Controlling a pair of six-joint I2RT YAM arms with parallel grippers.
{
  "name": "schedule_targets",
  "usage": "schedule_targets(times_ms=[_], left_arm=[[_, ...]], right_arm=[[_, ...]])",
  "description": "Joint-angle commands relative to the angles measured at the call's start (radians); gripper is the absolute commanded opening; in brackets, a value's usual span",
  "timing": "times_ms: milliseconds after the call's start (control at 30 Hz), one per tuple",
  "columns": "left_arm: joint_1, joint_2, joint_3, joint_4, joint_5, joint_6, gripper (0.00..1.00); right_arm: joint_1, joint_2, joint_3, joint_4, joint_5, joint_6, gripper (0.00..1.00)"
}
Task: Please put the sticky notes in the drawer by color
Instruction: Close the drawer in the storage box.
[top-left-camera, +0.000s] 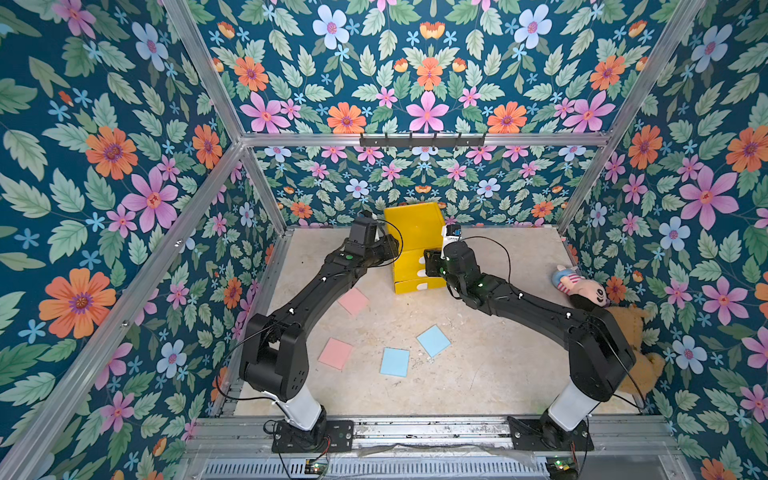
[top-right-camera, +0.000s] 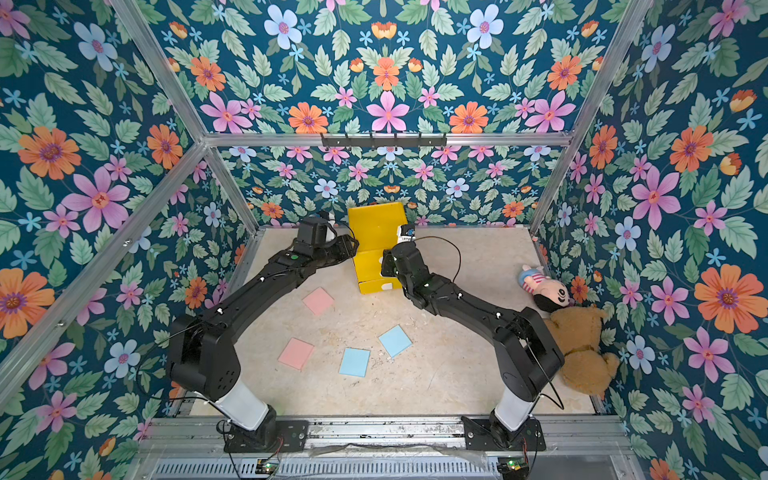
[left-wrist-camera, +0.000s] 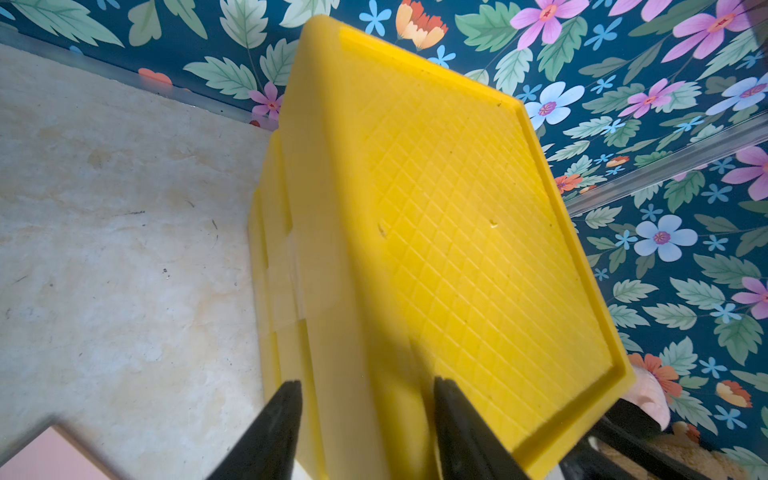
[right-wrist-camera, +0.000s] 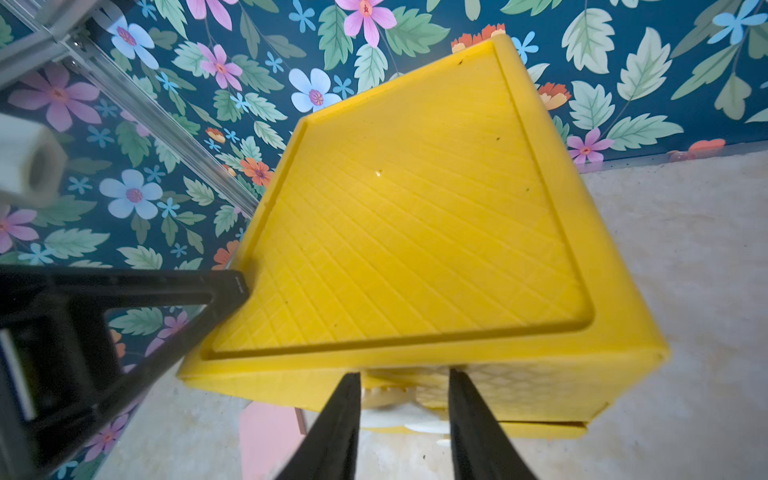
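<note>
At the back of the table (top-left-camera: 498, 374), my left gripper (left-wrist-camera: 365, 381) straddles the yellow drawer (top-left-camera: 411, 226) at its top edge, likely steadying it. My right gripper (right-wrist-camera: 405, 372) straddles a white handle (right-wrist-camera: 399, 419) (clamped or loose, I cannot tell for either). Pink and blue sticky notes (top-left-camera: 395, 361) lie out front.

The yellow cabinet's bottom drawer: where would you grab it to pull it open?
On the bottom drawer, pinch the white tab handle, coming in level from the front. The drawer face is flat plastic and sits low; only that small tab sticks out, so closing on it probably gives the one usable hold.
</note>
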Motion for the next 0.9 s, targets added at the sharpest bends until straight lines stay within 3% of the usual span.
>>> schedule_targets(times_ms=[0,100,233,467,600,867], left_arm=[[0.002,0.012,0.006,-0.094,0.010,0.016,0.57],[0.004,0.018,0.017,-0.101,0.025,0.019,0.57],[0.005,0.018,0.018,-0.101,0.028,0.022,0.56],[0.007,0.005,0.018,-0.100,0.042,0.023,0.54],[0.007,0.002,0.024,-0.121,0.037,0.034,0.54],[0.007,-0.025,-0.005,-0.122,0.035,0.033,0.54]], right_arm=[[0.008,-0.016,0.021,-0.027,-0.034,-0.050,0.48],[0.063,-0.098,-0.048,-0.036,0.014,-0.080,0.57],[0.074,-0.159,-0.195,0.024,0.000,0.009,0.73],[0.062,-0.088,-0.253,0.124,-0.023,0.016,0.91],[0.050,0.006,-0.229,0.175,-0.008,-0.030,0.90],[0.011,0.101,-0.149,0.181,-0.020,-0.051,0.71]])
